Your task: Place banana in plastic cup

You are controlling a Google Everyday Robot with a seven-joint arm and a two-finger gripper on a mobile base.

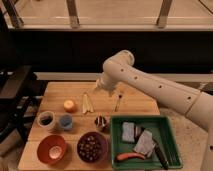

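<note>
One hand — near banana

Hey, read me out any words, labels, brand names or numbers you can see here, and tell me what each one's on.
No readable text: none anywhere in the camera view.
The plastic cup, banana and green tray show no labels or markings.
The white arm shows no legible brand; its end effector hangs over the back of the table, just right of the banana.

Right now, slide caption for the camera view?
Gripper hovers by the slim pale yellow banana on the wooden table; small light blue round cup stands nearer the camera.
</note>
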